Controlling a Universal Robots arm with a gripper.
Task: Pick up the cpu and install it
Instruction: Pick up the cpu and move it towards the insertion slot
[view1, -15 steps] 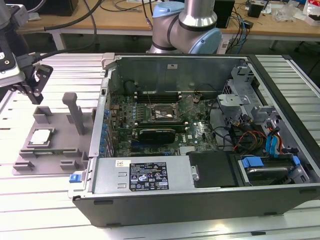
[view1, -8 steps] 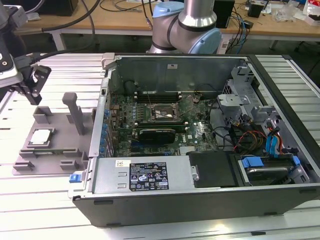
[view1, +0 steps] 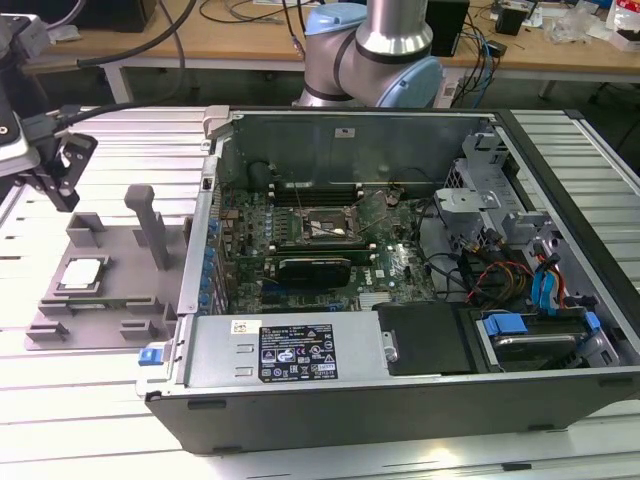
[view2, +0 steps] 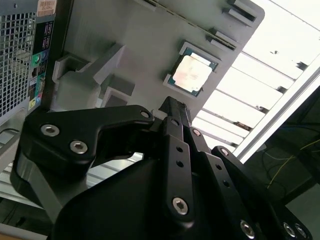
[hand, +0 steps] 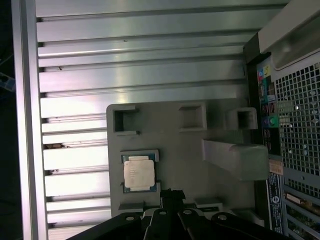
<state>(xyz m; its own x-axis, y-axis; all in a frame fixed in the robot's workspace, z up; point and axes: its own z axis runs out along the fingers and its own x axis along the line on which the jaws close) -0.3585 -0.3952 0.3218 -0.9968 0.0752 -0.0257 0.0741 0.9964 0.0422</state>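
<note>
Closest to both wrist cameras are the black links of my gripper (view2: 172, 106), and they run together into one narrow tip. The fingers look pressed one against the other, with nothing between them, so I carry nothing. In the first wrist view the tip (hand: 172, 194) stands over the edge of the grey tray (hand: 185, 135) and is just beside the cpu (hand: 138, 172), but does not touch it.

The cpu (view2: 193, 73) lies flat in its square recess in the tray (view2: 150, 45), with the shiny metal top facing up. In the exterior view I see my gripper (view1: 58, 190) at the exterior view's left, hanging above the table, near the far corner of the tray (view1: 120, 300). The cpu (view1: 82, 272) sits there in the tray, apart from the fingers.

On the same tray stands a grey upright post (view1: 150, 225), between the cpu and the computer case (view1: 400, 370). The case lies open on its side, just beside the tray, on the ribbed aluminium table (view1: 100, 420). Inside the case, on the green board, is the black socket frame (view1: 325, 225), well apart from the cpu. I cannot tell whether the frame is open.
</note>
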